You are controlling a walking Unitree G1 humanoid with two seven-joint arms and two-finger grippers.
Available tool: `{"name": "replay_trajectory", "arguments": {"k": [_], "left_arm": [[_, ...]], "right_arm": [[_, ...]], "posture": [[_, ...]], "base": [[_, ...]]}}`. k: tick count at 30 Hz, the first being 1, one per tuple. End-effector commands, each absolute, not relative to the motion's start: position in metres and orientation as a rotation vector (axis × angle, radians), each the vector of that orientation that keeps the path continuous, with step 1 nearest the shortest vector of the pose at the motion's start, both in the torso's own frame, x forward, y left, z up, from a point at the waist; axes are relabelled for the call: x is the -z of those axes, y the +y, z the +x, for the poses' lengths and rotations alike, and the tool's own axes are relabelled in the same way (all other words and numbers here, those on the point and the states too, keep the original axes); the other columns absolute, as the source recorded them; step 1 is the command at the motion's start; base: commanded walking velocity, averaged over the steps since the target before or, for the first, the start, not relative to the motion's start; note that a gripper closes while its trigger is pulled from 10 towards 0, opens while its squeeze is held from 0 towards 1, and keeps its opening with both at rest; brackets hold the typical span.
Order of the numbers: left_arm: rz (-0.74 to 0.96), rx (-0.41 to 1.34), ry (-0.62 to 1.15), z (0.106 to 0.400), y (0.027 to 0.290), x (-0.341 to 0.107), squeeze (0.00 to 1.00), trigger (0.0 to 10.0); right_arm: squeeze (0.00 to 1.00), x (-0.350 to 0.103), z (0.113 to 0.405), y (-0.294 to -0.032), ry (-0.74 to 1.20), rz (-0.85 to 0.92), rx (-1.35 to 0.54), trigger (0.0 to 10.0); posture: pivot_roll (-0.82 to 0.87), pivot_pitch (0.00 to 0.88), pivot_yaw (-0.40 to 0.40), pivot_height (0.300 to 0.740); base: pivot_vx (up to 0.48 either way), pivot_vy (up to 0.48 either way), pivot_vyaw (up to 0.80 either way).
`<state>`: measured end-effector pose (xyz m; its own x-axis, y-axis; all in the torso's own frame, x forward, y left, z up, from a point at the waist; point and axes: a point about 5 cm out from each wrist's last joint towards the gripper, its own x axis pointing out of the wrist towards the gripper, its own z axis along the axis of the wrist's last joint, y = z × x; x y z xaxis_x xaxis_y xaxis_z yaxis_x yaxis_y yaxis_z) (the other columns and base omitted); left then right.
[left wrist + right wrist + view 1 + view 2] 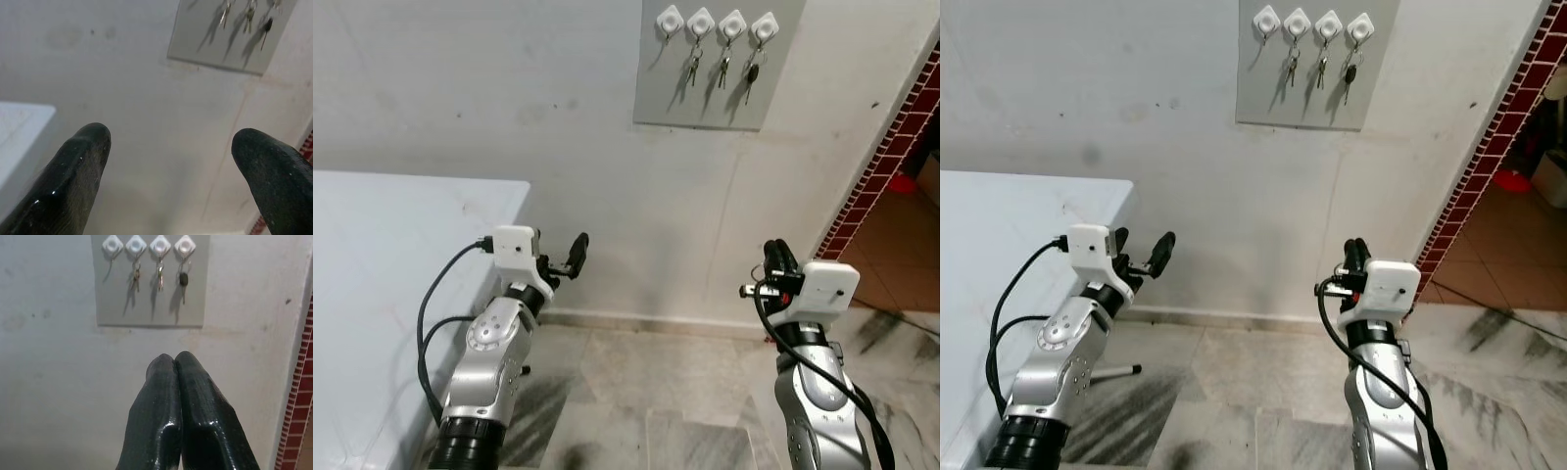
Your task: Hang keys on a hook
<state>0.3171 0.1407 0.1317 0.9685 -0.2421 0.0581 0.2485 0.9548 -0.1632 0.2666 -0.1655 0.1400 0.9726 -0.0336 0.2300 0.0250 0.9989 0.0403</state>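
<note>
Overhead, three sets of keys (159,276) are seen hanging on a grey wall panel (705,98), each dangling with its long axis straight down. Four white hooks (136,244) are counted in a row across the panel's top; the three toward the robot's right are occupied, and the leftmost hook (112,245) is bare. The panel lies above and ahead of both arms, well apart from either.

The right gripper (174,363) is pointed up toward the panel with its two fingers pressed together on a key ring, which shows beside them. The left gripper (171,142) is held with its fingers spread wide, empty, beside the corner of a white table (401,245). The right arm is judged slightly nearer, as the panel stands almost squarely along its line. The key ring in the right gripper is still to be hung on the bare hook.
</note>
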Motion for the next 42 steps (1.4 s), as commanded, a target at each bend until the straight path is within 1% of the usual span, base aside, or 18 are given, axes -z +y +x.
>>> {"name": "replay_trajectory", "arguments": {"k": [1,42], "left_arm": [[-0.178,0.259,-0.067,0.3191,0.1394,-0.1407,0.00,10.0],[-0.208,0.258,-0.056,0.3172,0.1329,-0.1381,0.00,10.0]], "right_arm": [[0.00,-0.1476,0.2680,-0.1678,-0.267,0.036,0.033,10.0],[0.00,-0.1479,0.2686,-0.1649,-0.266,0.015,-0.023,10.0]], "posture": [[-0.02,0.013,-0.020,0.740],[-0.02,0.000,-0.052,0.740]], "base": [[0.446,0.000,0.00],[0.430,0.000,0.00]]}}
